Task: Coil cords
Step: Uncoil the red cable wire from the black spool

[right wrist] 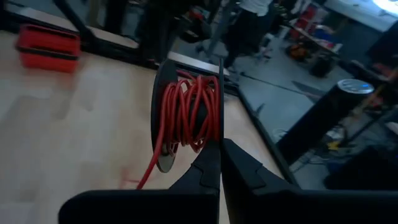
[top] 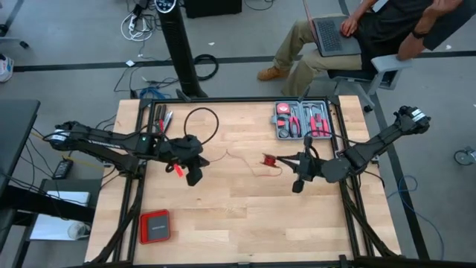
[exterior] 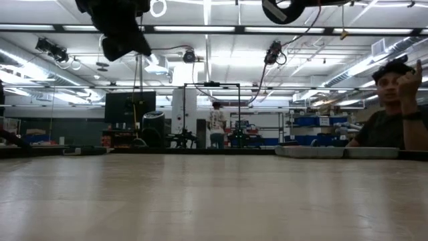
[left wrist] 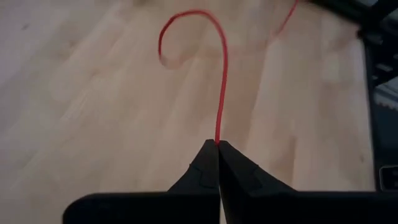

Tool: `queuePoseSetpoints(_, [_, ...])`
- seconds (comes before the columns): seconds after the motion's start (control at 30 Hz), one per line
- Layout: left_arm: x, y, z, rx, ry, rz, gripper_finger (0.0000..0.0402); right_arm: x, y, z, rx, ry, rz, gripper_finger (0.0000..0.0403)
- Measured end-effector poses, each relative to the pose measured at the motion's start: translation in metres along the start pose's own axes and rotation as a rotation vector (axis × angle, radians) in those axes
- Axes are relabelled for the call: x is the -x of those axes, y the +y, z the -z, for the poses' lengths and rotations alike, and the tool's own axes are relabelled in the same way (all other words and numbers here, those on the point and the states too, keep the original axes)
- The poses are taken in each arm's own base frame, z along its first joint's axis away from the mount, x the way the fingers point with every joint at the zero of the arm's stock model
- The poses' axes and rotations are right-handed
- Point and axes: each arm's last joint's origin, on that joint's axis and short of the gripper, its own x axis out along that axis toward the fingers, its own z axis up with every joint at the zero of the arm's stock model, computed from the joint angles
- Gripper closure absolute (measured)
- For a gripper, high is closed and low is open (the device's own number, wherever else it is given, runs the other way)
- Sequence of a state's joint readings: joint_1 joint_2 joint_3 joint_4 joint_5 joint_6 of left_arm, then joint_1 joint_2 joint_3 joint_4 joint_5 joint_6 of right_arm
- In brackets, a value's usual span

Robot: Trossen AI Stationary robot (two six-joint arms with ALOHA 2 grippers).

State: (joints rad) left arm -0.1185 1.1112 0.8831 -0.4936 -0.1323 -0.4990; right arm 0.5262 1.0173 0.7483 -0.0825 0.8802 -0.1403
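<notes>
- Pale wood tabletop (top: 238, 223) carries a grey tool tray (top: 303, 120) by its far edge and a red box (top: 155, 225) near the front.
- Left gripper (left wrist: 217, 144) pinches the red cord (left wrist: 221, 93), jaws clenched.
- Right gripper (right wrist: 219, 142) clamps the spool (right wrist: 186, 115) of it mid-table.
- A seated person (top: 372, 30) works beyond.

Site: I read this as a robotics lab or workshop | bench: pale wooden tabletop (top: 238, 216) in a black metal frame | tools: grey tray of red-handled pliers (top: 303, 120) | hall: open ceiling strip lights (exterior: 200, 29), blue storage shelving (exterior: 314, 127) | floor: grey concrete, loose cables (top: 137, 26) | seated person with laptop (top: 331, 33)
</notes>
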Motion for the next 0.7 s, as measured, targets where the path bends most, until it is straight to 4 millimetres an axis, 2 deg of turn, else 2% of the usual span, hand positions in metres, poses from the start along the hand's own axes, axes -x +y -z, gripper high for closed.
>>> queuePoseSetpoints(0.27, [-0.024, -0.007, 0.002, -0.067, 0.052, 0.054, 0.0401, -0.007, 0.004, -0.001, 0.014, -0.002, 0.093, 0.0403])
queuePoseSetpoints(0.5, [-0.042, -0.011, -0.001, -0.092, 0.026, 0.068, 0.0401, -0.015, 0.005, -0.007, -0.018, -0.041, 0.132, 0.0403])
queuePoseSetpoints(0.7, [-0.046, -0.014, -0.003, -0.108, -0.001, 0.091, 0.0401, -0.019, 0.002, -0.009, -0.023, -0.049, 0.153, 0.0403])
